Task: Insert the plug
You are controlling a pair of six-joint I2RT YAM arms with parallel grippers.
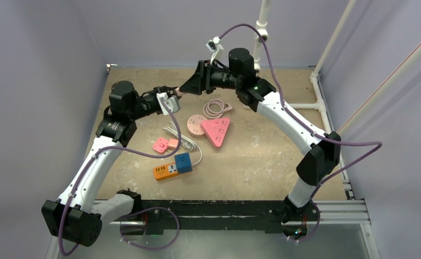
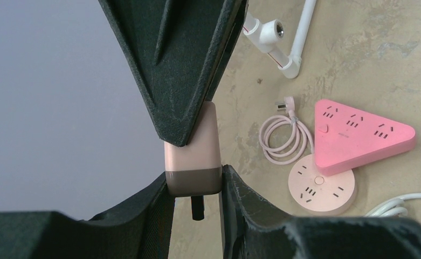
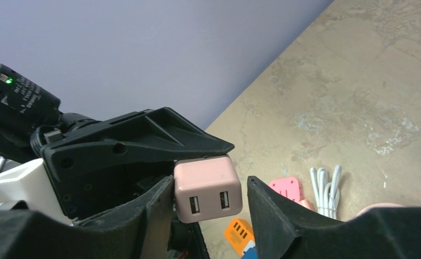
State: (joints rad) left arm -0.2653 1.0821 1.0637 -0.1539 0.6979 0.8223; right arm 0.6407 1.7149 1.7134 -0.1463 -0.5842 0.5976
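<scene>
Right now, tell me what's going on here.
Both arms meet in the air above the table, with a pink plug between them. The left jaws are shut on its prong end. The right jaws straddle its USB end but stand open, with a gap on one side. The plug is not in any socket yet. The pink strip lies on the table to the side.

the left arm (image 1: 97,162) and right arm (image 1: 291,118) bend inward, elbows out and wrists raised, meeting tip to tip. the left gripper (image 2: 194,175) is clamped on a pink plug (image 2: 192,148). the right gripper (image 3: 209,183) straddles it, a gap showing on one side.
</scene>
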